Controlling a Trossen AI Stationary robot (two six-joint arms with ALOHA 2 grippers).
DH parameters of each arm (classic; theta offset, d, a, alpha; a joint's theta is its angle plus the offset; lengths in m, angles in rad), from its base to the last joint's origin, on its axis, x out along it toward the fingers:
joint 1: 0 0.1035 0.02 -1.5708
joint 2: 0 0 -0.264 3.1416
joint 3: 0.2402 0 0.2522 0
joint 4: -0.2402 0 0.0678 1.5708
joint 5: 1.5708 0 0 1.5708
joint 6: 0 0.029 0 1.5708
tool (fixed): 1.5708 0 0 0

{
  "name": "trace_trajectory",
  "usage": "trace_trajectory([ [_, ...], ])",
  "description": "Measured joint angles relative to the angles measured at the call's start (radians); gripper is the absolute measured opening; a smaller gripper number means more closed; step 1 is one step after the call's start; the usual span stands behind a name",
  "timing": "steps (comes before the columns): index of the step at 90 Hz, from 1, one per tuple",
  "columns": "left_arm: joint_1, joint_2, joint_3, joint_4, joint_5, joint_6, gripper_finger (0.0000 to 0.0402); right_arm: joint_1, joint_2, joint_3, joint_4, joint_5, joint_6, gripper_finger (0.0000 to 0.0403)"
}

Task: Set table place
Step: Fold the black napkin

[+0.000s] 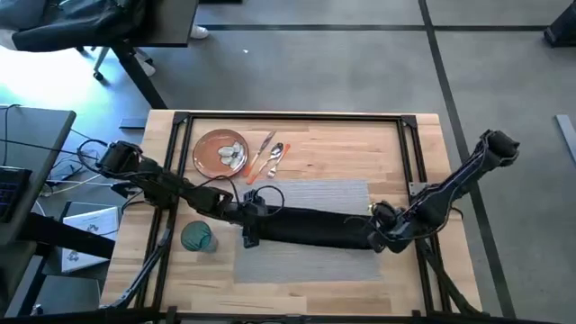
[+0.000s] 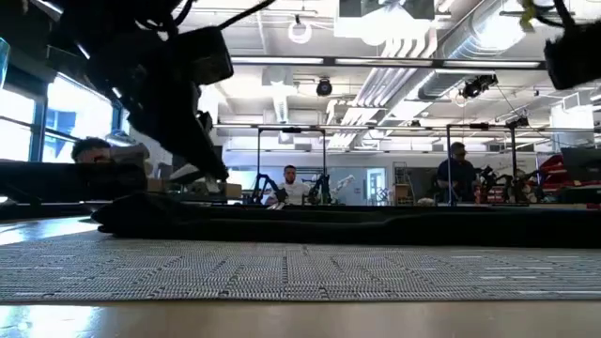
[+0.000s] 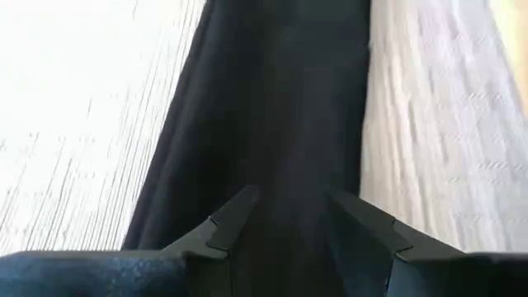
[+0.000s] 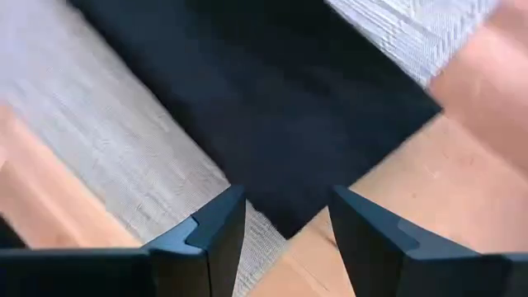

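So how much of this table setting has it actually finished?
Early days. Done: the grey placemat lies flat on the table. In hand: the black napkin is stretched across the mat, with the left gripper at one end and the right gripper at the other, fingers open. Left: the plate, cutlery and teal glass sit off the mat.

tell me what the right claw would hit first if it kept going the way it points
Most likely the black napkin: the right claw is open with the napkin's corner right ahead between its fingers, lying on the grey placemat. How near it is stays unclear.
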State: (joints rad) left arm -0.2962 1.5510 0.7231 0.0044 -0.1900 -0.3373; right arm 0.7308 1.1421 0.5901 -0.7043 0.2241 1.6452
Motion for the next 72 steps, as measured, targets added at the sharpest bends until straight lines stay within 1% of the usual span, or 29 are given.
trace_trajectory([
  [11,-0.001,0.002,0.000,-0.005,0.002,0.026,0.0119,0.010,0.008,-0.087,0.107,0.003,0.102,0.0161],
  [22,-0.001,0.002,0.000,-0.003,0.003,0.032,0.0119,0.020,0.008,-0.135,0.119,0.015,0.195,0.0161],
  [44,-0.001,0.001,0.000,0.002,-0.010,0.036,0.0119,0.015,0.043,-0.180,0.281,0.113,0.191,0.0161],
  [57,-0.001,0.001,-0.021,0.050,-0.030,0.037,0.0119,0.016,0.122,-0.175,0.285,0.130,0.229,0.0161],
  [64,-0.001,0.001,-0.027,0.063,-0.030,0.037,0.0119,0.016,0.165,-0.172,0.305,0.176,0.240,0.0160],
  [72,-0.001,0.001,-0.027,0.070,-0.030,0.037,0.0119,0.017,0.189,-0.172,0.315,0.198,0.236,0.0147],
])
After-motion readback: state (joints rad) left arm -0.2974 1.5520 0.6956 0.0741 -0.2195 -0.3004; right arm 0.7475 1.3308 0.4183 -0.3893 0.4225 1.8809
